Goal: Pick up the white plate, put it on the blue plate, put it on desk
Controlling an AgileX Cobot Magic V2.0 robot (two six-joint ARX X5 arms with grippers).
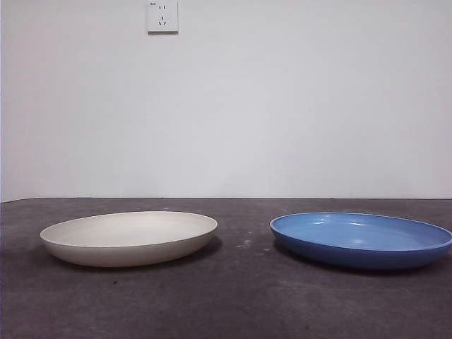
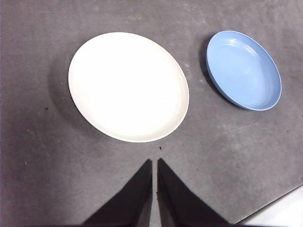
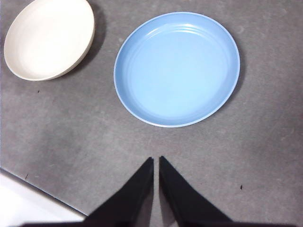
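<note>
The white plate [image 1: 129, 236] rests flat on the dark grey desk [image 1: 240, 296] at the left, and the blue plate [image 1: 361, 239] rests at the right, a gap between them. Neither arm shows in the front view. From high above, the left wrist view looks down on the white plate [image 2: 128, 86] with the blue plate [image 2: 244, 70] beside it; my left gripper [image 2: 154, 161] hangs shut and empty, short of the white plate's rim. My right gripper [image 3: 155, 159] is shut and empty too, high over the desk just off the blue plate [image 3: 177, 68], with the white plate [image 3: 49, 38] farther off.
A wall socket [image 1: 162, 15] sits high on the white wall behind the desk. A pale strip along the desk's edge [image 2: 279, 210] shows in the left wrist view, and the edge [image 3: 28, 203] shows again in the right wrist view.
</note>
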